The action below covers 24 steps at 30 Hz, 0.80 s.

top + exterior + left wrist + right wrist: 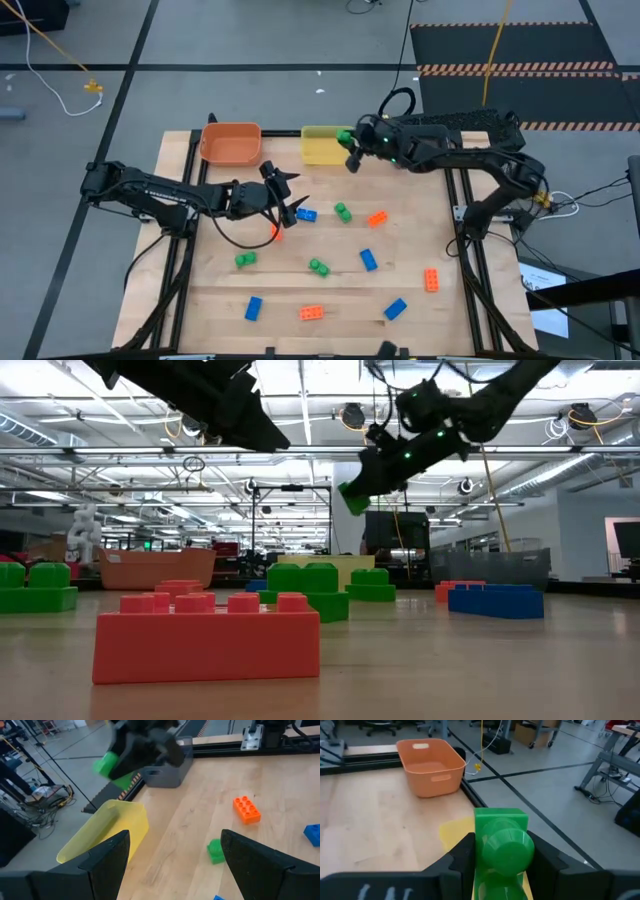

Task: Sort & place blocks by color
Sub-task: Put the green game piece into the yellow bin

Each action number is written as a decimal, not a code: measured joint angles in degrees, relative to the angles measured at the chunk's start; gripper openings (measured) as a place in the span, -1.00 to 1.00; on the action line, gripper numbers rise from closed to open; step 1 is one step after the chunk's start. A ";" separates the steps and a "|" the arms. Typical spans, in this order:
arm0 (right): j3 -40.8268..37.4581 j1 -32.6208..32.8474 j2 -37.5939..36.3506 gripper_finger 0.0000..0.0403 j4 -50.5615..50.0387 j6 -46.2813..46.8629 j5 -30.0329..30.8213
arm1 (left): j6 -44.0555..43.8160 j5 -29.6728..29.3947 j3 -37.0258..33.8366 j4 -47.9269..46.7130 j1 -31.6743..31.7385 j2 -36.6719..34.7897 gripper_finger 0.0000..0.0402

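My right gripper (350,148) is shut on a green block (500,842) and hovers at the right edge of the yellow bin (322,146). In the low view the green block (352,496) hangs high above the table. My left gripper (285,197) is open and raised over the table's middle left, beside a blue block (306,214) and above an orange block (277,232). Other green (343,211), blue (368,259) and orange (377,218) blocks lie flat on the table. My right gripper pinches the green block between its two fingers (462,855), one on each side wall (479,832). The studded end points back toward the wrist. The block is lifted clear of the table, over the yellow bin's (455,827) edge.
The orange bin (232,142) stands at the far edge, left of the yellow bin. A grey bin (165,772) sits right of the yellow one, under my right arm. More blocks lie toward the near edge (311,313). Bare wood shows between them.
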 joint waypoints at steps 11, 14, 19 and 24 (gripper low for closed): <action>9.82 -2.91 11.13 -0.43 -5.83 -3.30 0.01 | 0.64 0.00 0.00 -0.93 0.00 0.00 0.57; 9.88 -4.05 12.32 -0.39 -6.06 -2.47 0.55 | 0.64 0.00 0.00 -1.09 0.00 0.00 0.57; 9.89 -4.52 12.54 -0.13 -5.73 -1.34 1.79 | 0.66 0.00 0.00 -2.02 0.00 0.00 0.57; 9.89 -4.44 12.52 0.10 -5.67 -1.16 1.82 | 0.62 0.00 0.00 -2.31 0.00 0.00 0.57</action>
